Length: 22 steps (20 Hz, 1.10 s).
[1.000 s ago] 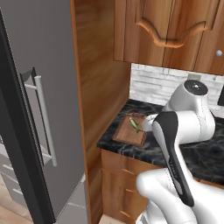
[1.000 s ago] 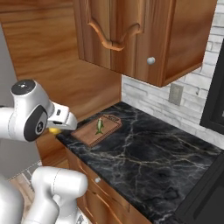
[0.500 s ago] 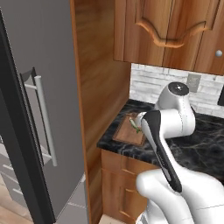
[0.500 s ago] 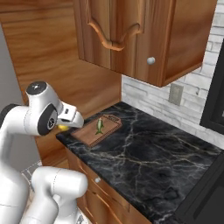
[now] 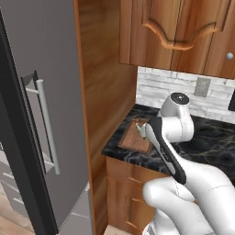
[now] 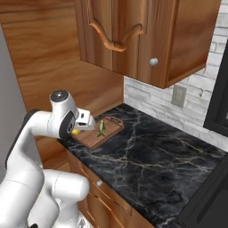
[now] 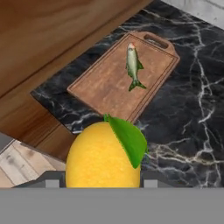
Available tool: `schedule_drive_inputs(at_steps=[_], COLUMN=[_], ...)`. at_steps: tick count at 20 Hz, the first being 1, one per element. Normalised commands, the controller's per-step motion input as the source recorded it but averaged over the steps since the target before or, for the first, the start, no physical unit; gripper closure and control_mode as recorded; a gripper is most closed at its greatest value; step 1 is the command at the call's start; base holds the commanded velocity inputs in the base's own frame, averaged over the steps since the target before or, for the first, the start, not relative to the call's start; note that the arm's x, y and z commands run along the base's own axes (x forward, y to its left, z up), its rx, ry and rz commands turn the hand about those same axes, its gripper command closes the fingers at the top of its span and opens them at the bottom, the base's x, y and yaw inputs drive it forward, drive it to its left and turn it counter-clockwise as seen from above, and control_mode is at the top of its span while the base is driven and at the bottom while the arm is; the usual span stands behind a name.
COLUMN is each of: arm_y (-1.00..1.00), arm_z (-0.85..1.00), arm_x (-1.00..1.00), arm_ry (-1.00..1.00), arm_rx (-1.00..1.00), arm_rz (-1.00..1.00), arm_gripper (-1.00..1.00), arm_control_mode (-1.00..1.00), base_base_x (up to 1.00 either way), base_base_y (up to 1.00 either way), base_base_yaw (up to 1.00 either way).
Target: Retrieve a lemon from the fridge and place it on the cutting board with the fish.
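In the hand view the yellow lemon (image 7: 103, 155), with a green leaf, sits between the fingertips of my gripper (image 7: 101, 180), which is shut on it. Beyond it lies the reddish-brown cutting board (image 7: 109, 85) with the slim greenish fish (image 7: 133, 65) on it. From the right base view my gripper (image 6: 81, 126) holds the lemon (image 6: 75, 132) just above the near left end of the cutting board (image 6: 91, 137), left of the fish (image 6: 102, 128). The grey fridge (image 5: 41, 69) stands at the left, and the arm hides part of the cutting board (image 5: 134, 137).
The board lies at the left end of the black marbled counter (image 6: 147, 164), against a tall wooden side panel (image 5: 101, 82). Wooden wall cabinets (image 6: 133, 35) hang above. A tiled backsplash with an outlet (image 6: 179, 95) runs behind, and a dark appliance (image 6: 219, 102) stands at the right.
The arm has swung the lemon from beside the counter's left edge to over the near left end of the cutting board. The grip on the lemon is unchanged.
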Motion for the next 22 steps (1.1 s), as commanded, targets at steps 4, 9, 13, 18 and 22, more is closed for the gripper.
schedule_drive_inputs(at_steps=[4,9,13,18,22], arm_y=[-0.05,0.04,0.10,0.22,0.11], arm_z=[-0.27,-0.06,0.00,-0.05,-0.23], arm_x=[0.44,0.40,0.40,0.36,0.29], arm_ry=[0.00,0.02,0.12,0.04,0.01], arm_rx=[-0.13,-0.17,-0.09,-0.01,-0.01], arm_rz=[0.24,0.14,0.11,0.10,0.11], arm_gripper=[1.00,1.00,1.00,1.00,1.00], arm_control_mode=[-1.00,-1.00,-1.00,-1.00,-1.00], base_base_x=[0.00,0.00,0.00,0.00,0.00], base_base_y=[0.00,0.00,0.00,0.00,0.00], base_base_yaw=[0.00,0.00,0.00,0.00,0.00])
